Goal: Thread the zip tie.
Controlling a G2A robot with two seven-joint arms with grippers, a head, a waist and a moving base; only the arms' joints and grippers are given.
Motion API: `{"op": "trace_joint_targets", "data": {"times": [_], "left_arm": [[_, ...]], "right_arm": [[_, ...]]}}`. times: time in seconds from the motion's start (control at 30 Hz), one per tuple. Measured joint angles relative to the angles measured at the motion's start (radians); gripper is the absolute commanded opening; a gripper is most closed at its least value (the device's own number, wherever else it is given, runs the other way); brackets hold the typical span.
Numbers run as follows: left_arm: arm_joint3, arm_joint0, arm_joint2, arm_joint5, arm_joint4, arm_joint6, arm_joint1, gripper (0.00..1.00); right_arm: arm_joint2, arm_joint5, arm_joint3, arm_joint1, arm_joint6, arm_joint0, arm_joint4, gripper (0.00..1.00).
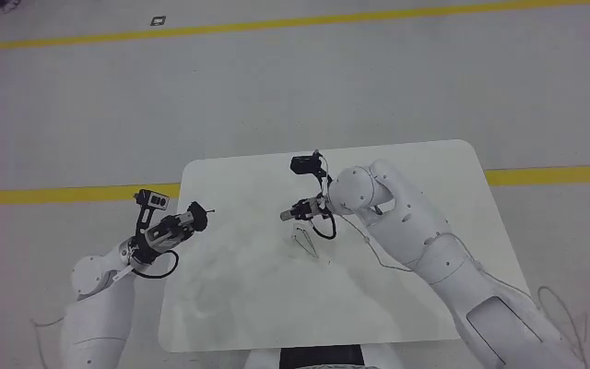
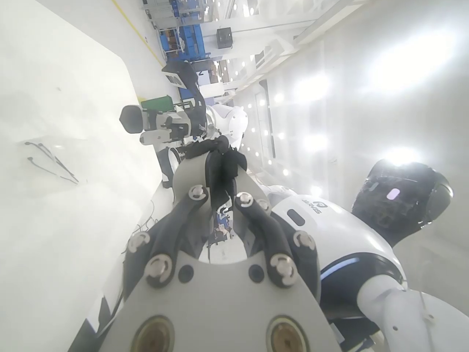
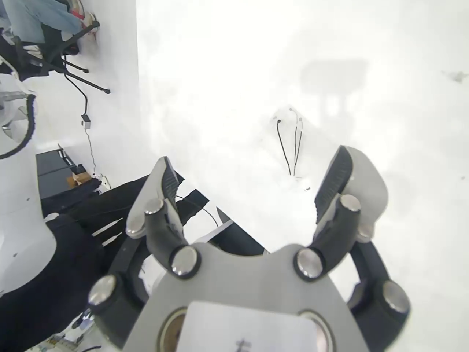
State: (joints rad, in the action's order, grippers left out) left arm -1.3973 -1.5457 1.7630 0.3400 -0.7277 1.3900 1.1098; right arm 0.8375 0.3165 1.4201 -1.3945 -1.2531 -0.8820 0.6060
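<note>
The zip ties (image 1: 305, 243) lie loose on the white table (image 1: 415, 304), near its middle. In the right wrist view they look like 3 thin strands fanned out from a common end, their small heads apart from one another, though the exact count is hard to tell.

The right gripper (image 3: 256, 181) is held above the table just beside the ties and touches none of them. Its jaws stand wide apart with nothing between them, and the ties show on the table beyond the gap.

The left gripper (image 1: 205, 213) is at the table's left edge, well apart from the ties and from the right gripper. Its jaws are pressed together. In the left wrist view something small and dark sits at the fingertips (image 2: 220, 148), and in the top view a thin dark bit sticks out there; what it is cannot be told. The left gripper points across the table toward the right one.
</note>
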Motion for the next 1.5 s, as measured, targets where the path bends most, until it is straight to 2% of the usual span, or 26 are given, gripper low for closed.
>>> {"op": "trace_joint_targets", "data": {"times": [0.2,0.33,0.47,0.57,0.77,1.0,1.17,1.33,1.37,1.4,1.5], "left_arm": [[0.000,0.000,0.000,0.000,0.000,0.000,0.000,0.00],[0.000,0.000,0.000,0.000,0.000,0.000,0.000,0.00],[0.000,0.000,0.000,0.000,0.000,0.000,0.000,0.00],[0.000,0.000,0.000,0.000,0.000,0.000,0.000,0.00],[0.000,0.000,0.000,0.000,0.000,0.000,0.000,0.00],[0.000,0.000,0.000,0.000,0.000,0.000,0.000,0.00],[0.000,0.000,0.000,0.000,0.000,0.000,0.000,0.00],[0.000,0.000,0.000,0.000,0.000,0.000,0.000,0.00],[0.000,0.000,0.000,0.000,0.000,0.000,0.000,0.00],[0.000,0.000,0.000,0.000,0.000,0.000,0.000,0.00],[0.000,0.000,0.000,0.000,0.000,0.000,0.000,0.00]], "right_arm": [[-0.002,-0.002,-0.003,0.000,0.004,-0.003,0.002,1.00],[-0.045,-0.021,-0.030,-0.006,0.027,-0.007,0.032,1.00],[-0.111,0.002,-0.091,-0.025,0.032,0.024,0.074,1.00],[-0.161,-0.006,-0.146,-0.042,0.016,0.052,0.088,1.00],[-0.216,-0.013,-0.231,-0.070,-0.029,0.088,0.064,1.00],[-0.218,-0.016,-0.231,-0.070,-0.024,0.086,0.066,1.00],[-0.243,-0.092,-0.227,-0.072,-0.004,0.071,0.088,1.00],[-0.253,-0.102,-0.240,-0.079,0.000,0.073,0.098,1.00],[-0.255,-0.102,-0.245,-0.081,0.003,0.073,0.099,0.96],[-0.257,-0.101,-0.248,-0.082,0.005,0.073,0.100,0.52],[-0.260,-0.092,-0.259,-0.087,0.016,0.074,0.107,0.45]]}}
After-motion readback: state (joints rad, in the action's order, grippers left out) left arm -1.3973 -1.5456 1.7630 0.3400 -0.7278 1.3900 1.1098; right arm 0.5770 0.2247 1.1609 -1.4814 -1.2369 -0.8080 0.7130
